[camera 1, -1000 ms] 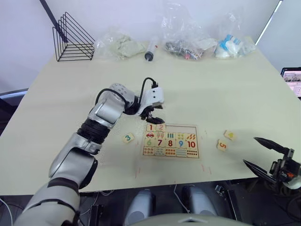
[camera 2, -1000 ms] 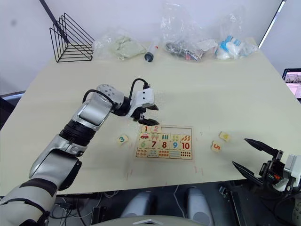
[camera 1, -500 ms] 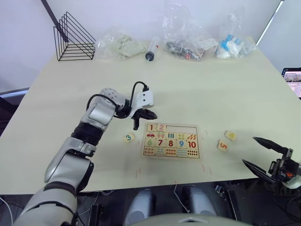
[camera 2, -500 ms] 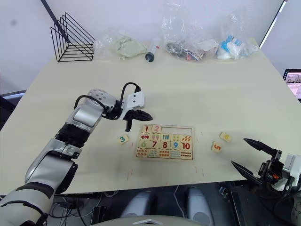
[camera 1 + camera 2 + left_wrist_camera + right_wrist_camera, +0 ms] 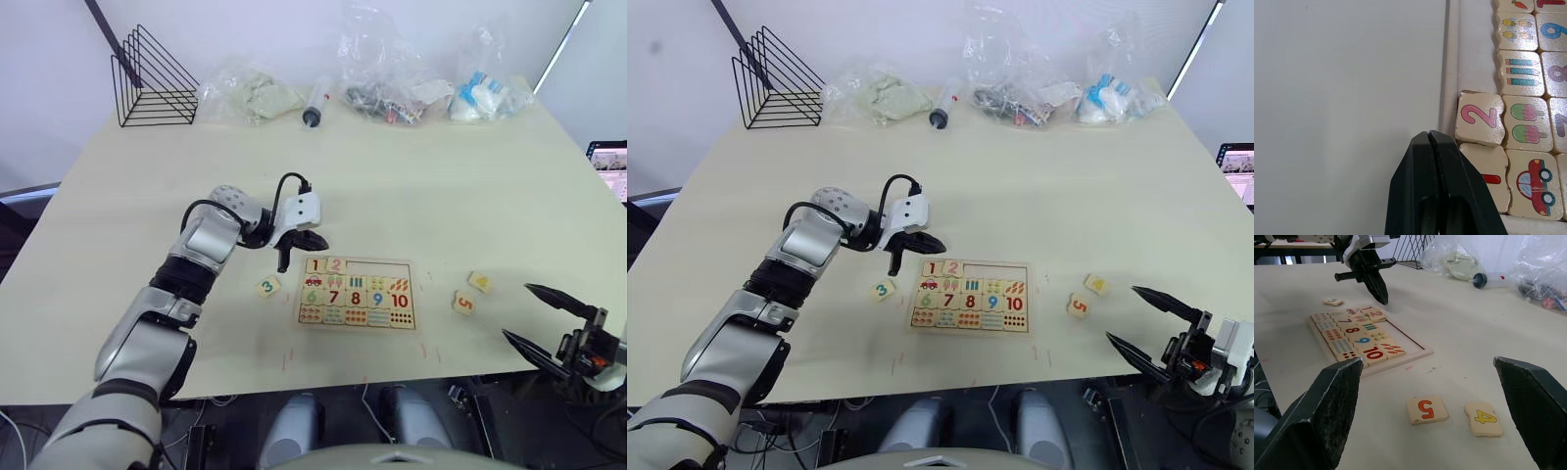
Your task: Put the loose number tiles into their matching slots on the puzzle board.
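Cluttering the table's (image 5: 470,186) far edge are a wire rack (image 5: 149,80), plastic bags (image 5: 392,73) and a syringe (image 5: 315,102). The board (image 5: 357,293) holds tiles 1 (image 5: 314,265) and 2 (image 5: 336,264) in its top row; the other slots (image 5: 384,267) in that row are bare. Tile 3 (image 5: 266,287) lies left of it, tiles 4 (image 5: 480,282) and 5 (image 5: 463,302) right. The left gripper (image 5: 291,249), pinched closed and empty, hovers by the board's corner; the right gripper (image 5: 545,315) gapes wide near the table's edge.

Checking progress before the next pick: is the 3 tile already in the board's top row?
No, the 3 tile lies on the table left of the puzzle board.
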